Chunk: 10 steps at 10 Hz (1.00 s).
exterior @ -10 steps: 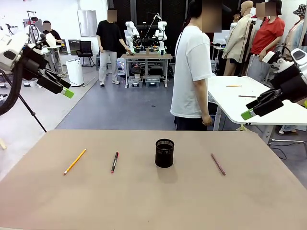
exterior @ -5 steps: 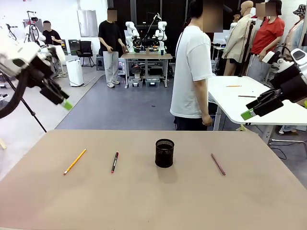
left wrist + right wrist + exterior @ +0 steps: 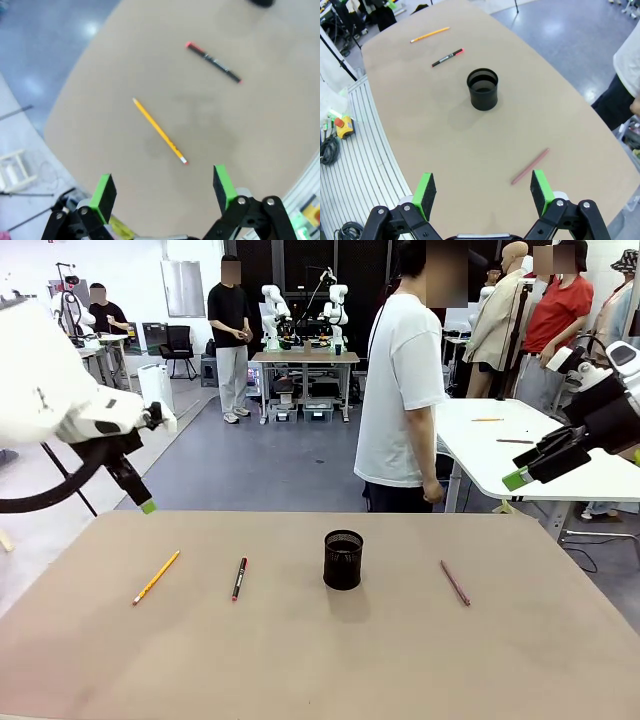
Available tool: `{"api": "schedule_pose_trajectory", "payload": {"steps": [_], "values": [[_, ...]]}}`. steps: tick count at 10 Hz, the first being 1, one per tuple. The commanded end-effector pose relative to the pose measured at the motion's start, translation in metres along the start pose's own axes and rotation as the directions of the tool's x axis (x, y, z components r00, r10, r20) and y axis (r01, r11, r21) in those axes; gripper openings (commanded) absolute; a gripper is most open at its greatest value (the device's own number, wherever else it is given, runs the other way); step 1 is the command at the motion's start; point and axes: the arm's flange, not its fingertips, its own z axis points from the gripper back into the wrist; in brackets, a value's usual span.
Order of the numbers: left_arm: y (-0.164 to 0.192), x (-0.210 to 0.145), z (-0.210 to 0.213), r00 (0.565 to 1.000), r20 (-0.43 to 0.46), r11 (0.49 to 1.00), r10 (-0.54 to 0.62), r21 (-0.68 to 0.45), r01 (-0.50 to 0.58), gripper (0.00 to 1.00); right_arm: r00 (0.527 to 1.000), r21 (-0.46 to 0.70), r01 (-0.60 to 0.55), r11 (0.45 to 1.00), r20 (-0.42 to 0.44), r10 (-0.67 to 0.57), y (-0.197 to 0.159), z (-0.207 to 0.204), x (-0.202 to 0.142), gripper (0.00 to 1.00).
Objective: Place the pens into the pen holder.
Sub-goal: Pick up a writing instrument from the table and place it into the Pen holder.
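Left arm (image 3: 45, 390) swings in from the left edge of the front view, its white elbow bulging at mid-height. The wrist is bent over and the left gripper (image 3: 146, 503) points down and slightly right. On its wrist view the jaws stand wide apart, green pads (image 3: 104, 192) low in the frame. Right arm (image 3: 612, 410) sits at the right edge, and the right gripper (image 3: 516, 479) angles down-left. Its wrist view has the jaws spread just as wide.

On the table (image 3: 320, 670), the pen holder (image 3: 343, 560) stands near the middle. At its nine o'clock lies the capped pen (image 3: 239, 579), and farther out the same way the pencil (image 3: 156, 577). The third pen (image 3: 455, 582) lies at its three o'clock. A person (image 3: 400, 390) stands at twelve o'clock, beyond the far edge.
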Motion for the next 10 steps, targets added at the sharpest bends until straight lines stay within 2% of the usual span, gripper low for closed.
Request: {"api": "schedule_pose_trajectory", "payload": {"steps": [1, 3, 4, 5, 9, 10], "values": [[-0.003, -0.008, -0.025, 0.994, -0.055, 0.995, 0.097, 0.044, -0.095, 1.00, 1.000, 0.016, 0.006, 1.000, 0.025, -0.006, 0.000, 0.000, 0.002, 1.00], [0.000, -0.012, -0.034, 0.988, -0.045, 0.989, 0.146, 0.013, -0.146, 1.00, 1.000, 0.016, 0.006, 1.000, 0.025, -0.006, 0.000, 0.000, 0.002, 1.00], [0.006, -0.011, -0.029, 0.990, 0.020, 0.988, 0.143, -0.062, -0.142, 1.00, 1.000, 0.016, 0.006, 1.000, 0.025, -0.006, 0.000, 0.000, 0.002, 1.00], [0.000, -0.014, -0.036, 0.991, -0.054, 0.992, 0.122, 0.023, -0.121, 1.00, 1.000, 0.016, 0.006, 1.000, 0.025, -0.006, 0.000, 0.000, 0.002, 1.00], [0.000, -0.012, -0.038, 0.991, -0.045, 0.992, 0.125, 0.004, -0.125, 1.00, 1.000, 0.016, 0.006, 1.000, 0.025, -0.006, 0.000, 0.000, 0.002, 1.00], [-0.004, 0.000, -0.055, 0.980, -0.128, 0.988, 0.150, 0.045, -0.145, 1.00, 1.000, 0.016, 0.006, 1.000, 0.025, -0.006, 0.000, 0.000, 0.002, 1.00]]}}
